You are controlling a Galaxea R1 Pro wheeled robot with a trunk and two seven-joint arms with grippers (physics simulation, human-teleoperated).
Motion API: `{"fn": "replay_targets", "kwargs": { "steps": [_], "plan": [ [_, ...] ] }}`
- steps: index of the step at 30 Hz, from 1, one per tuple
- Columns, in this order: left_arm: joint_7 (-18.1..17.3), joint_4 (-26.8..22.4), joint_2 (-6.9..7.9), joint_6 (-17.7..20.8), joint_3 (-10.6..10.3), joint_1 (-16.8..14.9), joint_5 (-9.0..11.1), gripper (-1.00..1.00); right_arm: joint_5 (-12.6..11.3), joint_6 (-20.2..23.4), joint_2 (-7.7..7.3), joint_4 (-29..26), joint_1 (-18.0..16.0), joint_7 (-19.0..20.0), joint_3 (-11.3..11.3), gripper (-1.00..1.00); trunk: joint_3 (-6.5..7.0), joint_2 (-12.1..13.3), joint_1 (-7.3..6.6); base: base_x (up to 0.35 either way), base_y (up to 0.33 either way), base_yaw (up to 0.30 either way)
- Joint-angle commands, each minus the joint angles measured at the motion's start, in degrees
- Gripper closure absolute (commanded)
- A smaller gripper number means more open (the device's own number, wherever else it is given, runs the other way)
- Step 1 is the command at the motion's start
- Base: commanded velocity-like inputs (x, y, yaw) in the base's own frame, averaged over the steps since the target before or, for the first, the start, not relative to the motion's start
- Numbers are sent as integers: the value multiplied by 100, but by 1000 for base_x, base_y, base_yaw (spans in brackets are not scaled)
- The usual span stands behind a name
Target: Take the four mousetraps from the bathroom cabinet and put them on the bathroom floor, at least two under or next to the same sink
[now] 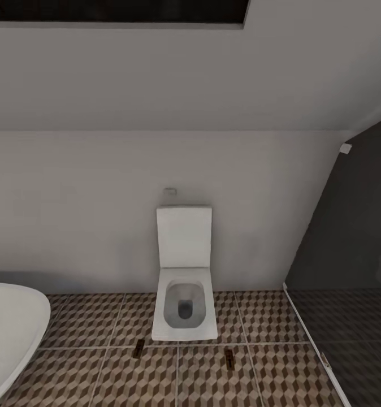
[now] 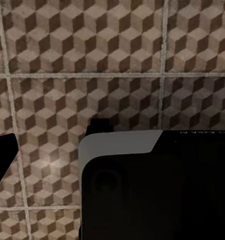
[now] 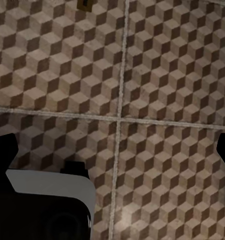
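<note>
Nearest to the robot, both wrist cameras are looking down at the bathroom floor (image 3: pixel 157 75), whose large square tiles are showing a brown, beige and white cube pattern with pale grout lines. In the right wrist view, two dark fingertips (image 3: pixel 3 150) are sitting at opposite edges of the picture, so the right gripper (image 3: pixel 115 150) is spread wide with nothing between its fingers, and part of the robot's black and grey body (image 3: pixel 42 207) is filling one corner. At the far edge of that same view a small dark piece with a yellowish mark (image 3: pixel 85 4) is lying on the tiles, too cut off to identify. In the left wrist view only one dark fingertip (image 2: pixel 2 157) is showing, so whether the left gripper is spread or pressed together cannot be told; the robot's body (image 2: pixel 157 187) is covering much of the picture. In the head view, two mousetraps are lying flat on the tiles just in front of the toilet (image 1: pixel 184 305), the left mousetrap (image 1: pixel 138 349) near its left front corner and the right mousetrap (image 1: pixel 229 358) near its right front corner, well apart from each other. The curved white rim of a bathtub (image 1: pixel 15 328) is sitting at the left. A dark glass partition (image 1: pixel 349 271) is standing at the right. Behind the toilet a pale wall (image 1: pixel 89 226) is rising, with a small plate (image 1: pixel 169 191) just above the raised lid.
</note>
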Motion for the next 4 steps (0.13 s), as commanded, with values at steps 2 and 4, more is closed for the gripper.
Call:
{"fn": "replay_targets", "kwargs": {
  "steps": [2,4],
  "plan": [
    [34,-21,7,-33,-46,-10,40,-100,-36,-39,4,26,-10,-14,48,-100,-7,-6,1,0,0,0],
    [35,-17,15,-32,-46,-10,40,-100,-37,-38,3,25,-10,-14,48,-100,-7,-6,1,0,0,0]
  ]
}}
